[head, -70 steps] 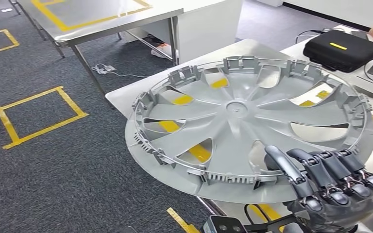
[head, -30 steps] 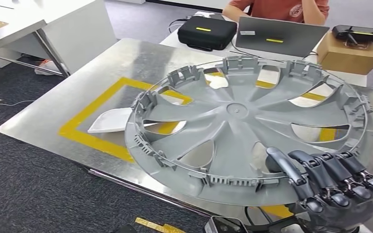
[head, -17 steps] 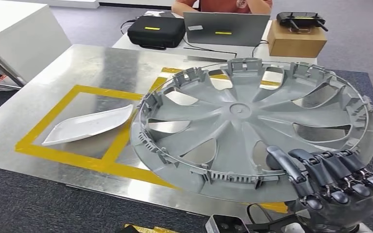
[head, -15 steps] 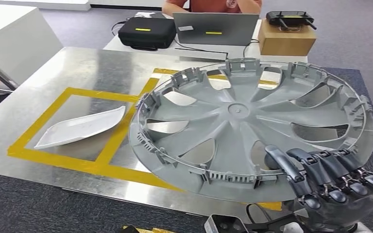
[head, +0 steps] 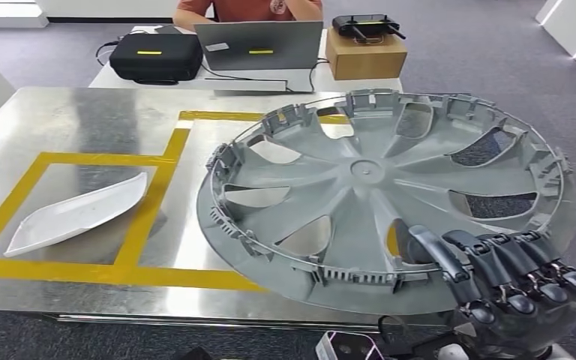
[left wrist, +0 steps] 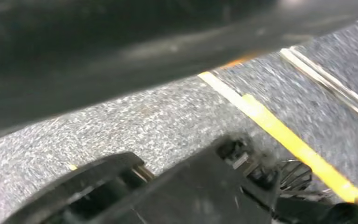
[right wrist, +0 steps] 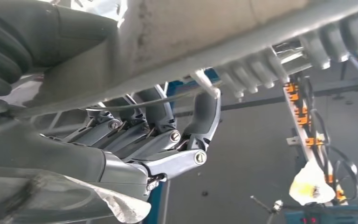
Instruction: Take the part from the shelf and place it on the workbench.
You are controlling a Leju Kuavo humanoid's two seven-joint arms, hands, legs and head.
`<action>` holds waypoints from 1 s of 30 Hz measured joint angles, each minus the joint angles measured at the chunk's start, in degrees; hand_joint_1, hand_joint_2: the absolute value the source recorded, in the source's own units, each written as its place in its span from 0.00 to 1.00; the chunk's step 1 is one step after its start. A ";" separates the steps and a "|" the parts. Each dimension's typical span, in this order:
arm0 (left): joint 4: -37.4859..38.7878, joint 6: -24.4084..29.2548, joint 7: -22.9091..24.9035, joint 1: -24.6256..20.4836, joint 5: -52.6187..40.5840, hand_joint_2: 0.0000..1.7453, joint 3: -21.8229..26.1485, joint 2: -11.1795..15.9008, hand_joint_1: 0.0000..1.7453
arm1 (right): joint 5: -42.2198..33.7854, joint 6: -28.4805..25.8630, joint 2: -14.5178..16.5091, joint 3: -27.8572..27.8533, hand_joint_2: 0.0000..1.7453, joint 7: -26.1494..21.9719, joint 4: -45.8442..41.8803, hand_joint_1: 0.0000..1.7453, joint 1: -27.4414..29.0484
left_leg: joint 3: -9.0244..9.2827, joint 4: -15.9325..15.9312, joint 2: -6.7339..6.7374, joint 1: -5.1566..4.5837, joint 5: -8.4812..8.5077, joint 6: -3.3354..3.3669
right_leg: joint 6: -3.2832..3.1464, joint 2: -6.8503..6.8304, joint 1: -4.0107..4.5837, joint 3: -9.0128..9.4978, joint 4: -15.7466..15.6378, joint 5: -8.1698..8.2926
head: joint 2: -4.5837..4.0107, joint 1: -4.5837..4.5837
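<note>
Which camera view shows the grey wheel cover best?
The head view: the whole wheel cover shows there, held at its near rim by the right hand. The right wrist view gives just a close strip of its rim. In the left wrist view I cannot make it out.

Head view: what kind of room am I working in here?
Probably an indoor robot test lab or workshop. A steel workbench is marked with yellow tape squares, the floor is grey carpet, and a person sits at a desk behind a laptop. The right hand holds a wheel cover.
</note>
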 joint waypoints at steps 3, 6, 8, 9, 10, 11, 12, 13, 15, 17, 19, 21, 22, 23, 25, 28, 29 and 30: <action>0.00 0.00 0.01 0.33 -0.14 0.00 0.02 0.06 0.00 | 0.00 0.01 0.00 -0.01 1.00 0.16 0.03 1.00 0.01 | -0.10 0.06 2.36 0.03 -0.08 0.02 | 0.77 -1.88 -0.36 -3.42 8.09 -3.08 | 0.00 0.13; 0.00 0.00 0.02 0.09 -0.38 0.00 0.02 0.01 0.00 | 0.02 0.01 0.00 -0.09 1.00 0.44 0.03 1.00 0.02 | -0.11 0.49 3.36 0.18 -0.37 -0.55 | 1.26 -2.57 -0.91 2.07 -0.28 0.83 | 0.00 0.15; -0.01 0.00 0.02 -0.07 -0.56 0.00 0.09 0.02 0.00 | 0.00 0.01 0.00 -0.11 1.00 0.45 0.02 1.00 0.03 | -0.29 1.19 3.47 -0.01 -0.78 -1.30 | 0.98 -2.90 -0.96 5.93 -6.33 2.08 | 0.00 0.08; -0.01 0.00 0.03 -0.10 -0.63 0.00 0.15 0.07 0.00 | -0.01 0.01 0.00 -0.11 1.00 0.42 0.02 1.00 0.03 | -0.39 1.48 3.48 -0.15 -0.95 -1.43 | 0.76 -2.99 -0.97 6.61 -7.39 2.03 | 0.00 0.01; -0.01 0.00 0.04 -0.11 -0.67 0.00 0.22 0.12 0.00 | -0.01 0.01 0.00 -0.11 1.00 0.39 0.02 1.00 0.04 | -0.50 1.66 3.46 -0.27 -0.97 -1.20 | 0.53 -2.92 -0.93 6.76 -7.51 2.06 | 0.00 -0.09; -0.01 0.00 0.07 -0.10 -0.71 0.00 0.28 0.15 0.00 | 0.00 0.02 0.01 -0.11 1.00 0.37 0.02 1.00 0.04 | -0.51 1.65 3.45 -0.29 -0.88 -0.77 | 0.43 -2.89 -0.95 6.68 -7.52 2.17 | 0.00 -0.17; -0.01 0.00 0.10 -0.08 -0.73 0.00 0.33 0.19 0.00 | 0.02 0.02 0.01 -0.11 1.00 0.36 0.02 1.00 0.04 | -0.51 1.63 3.42 -0.29 -0.82 -0.25 | 0.44 -2.87 -0.93 6.65 -7.54 2.24 | 0.00 -0.18; -0.01 0.00 0.13 -0.08 -0.75 0.00 0.39 0.20 0.00 | 0.03 0.02 0.02 -0.11 1.00 0.36 0.02 1.00 0.05 | -0.49 1.53 3.41 -0.28 -0.68 0.13 | 0.37 -2.84 -0.86 6.64 -7.54 2.22 | 0.00 -0.20; -0.01 0.00 0.18 -0.09 -0.76 0.00 0.62 0.20 0.00 | 0.04 0.02 0.02 -0.12 1.00 0.36 0.02 1.00 0.05 | -0.41 1.34 3.41 -0.25 -0.56 0.29 | 0.19 -2.82 -0.72 6.64 -7.52 2.16 | 0.00 -0.21; -0.01 0.00 0.19 -0.09 -0.77 0.00 0.90 0.21 0.00 | 0.04 0.02 0.02 -0.13 1.00 0.38 0.03 1.00 0.05 | -0.39 1.22 3.41 -0.15 -0.44 0.16 | -0.11 -2.83 -0.55 6.63 -7.49 2.10 | 0.00 -0.21; -0.01 0.00 0.20 -0.09 -0.86 0.00 1.11 0.21 0.00 | 0.04 0.01 0.02 -0.15 1.00 0.50 0.05 1.00 0.05 | -0.39 1.12 3.41 0.00 -0.35 -0.42 | -0.35 -2.86 -0.38 6.61 -7.46 2.05 | 0.00 -0.19; -0.01 0.00 0.20 -0.08 -1.01 0.00 1.27 0.20 0.00 | 0.04 0.01 0.02 -0.19 1.00 0.64 0.07 1.00 0.06 | -0.38 0.96 3.41 0.15 -0.31 -1.59 | -0.45 -2.87 -0.29 6.56 -7.41 2.04 | 0.00 -0.18; -0.01 0.00 0.20 -0.08 -1.06 0.00 1.31 0.20 0.00 | 0.04 0.01 0.02 -0.22 1.00 0.71 0.07 1.00 0.06 | -0.39 0.89 3.41 0.19 -0.30 -2.10 | -0.47 -2.87 -0.27 6.52 -7.39 2.05 | 0.00 -0.18; -0.01 0.00 0.20 -0.08 -1.10 0.00 1.33 0.20 0.00 | 0.04 0.02 0.02 -0.25 1.00 0.75 0.08 1.00 0.06 | -0.40 0.86 3.41 0.22 -0.30 -2.43 | -0.49 -2.88 -0.27 6.50 -7.39 2.05 | 0.00 -0.17; 0.00 0.00 0.20 -0.07 -1.13 0.00 1.35 0.20 0.00 | 0.04 0.02 0.02 -0.28 1.00 0.81 0.08 1.00 0.07 | -0.42 0.86 3.41 0.21 -0.30 -2.57 | -0.51 -2.88 -0.29 6.51 -7.38 2.06 | 0.00 -0.15; -0.01 0.00 0.20 -0.07 -1.16 0.00 1.36 0.20 0.00 | 0.04 0.02 0.02 -0.29 1.00 0.83 0.08 1.00 0.07 | -0.44 0.89 3.41 0.06 -0.31 -2.59 | -0.45 -2.89 -0.40 6.54 -7.40 2.11 | 0.00 -0.15; -0.01 0.00 0.20 -0.07 -1.17 0.00 1.36 0.20 0.00 | 0.04 0.02 0.02 -0.30 1.00 0.83 0.08 1.00 0.07 | -0.45 0.90 3.41 0.01 -0.31 -2.59 | -0.41 -2.90 -0.45 6.54 -7.41 2.14 | 0.00 -0.15; -0.01 0.00 0.20 -0.07 -1.19 0.00 1.37 0.20 0.00 | 0.04 0.02 0.02 -0.30 1.00 0.83 0.08 1.00 0.07 | -0.47 0.93 3.41 -0.03 -0.32 -2.58 | -0.38 -2.90 -0.49 6.54 -7.42 2.16 | 0.00 -0.15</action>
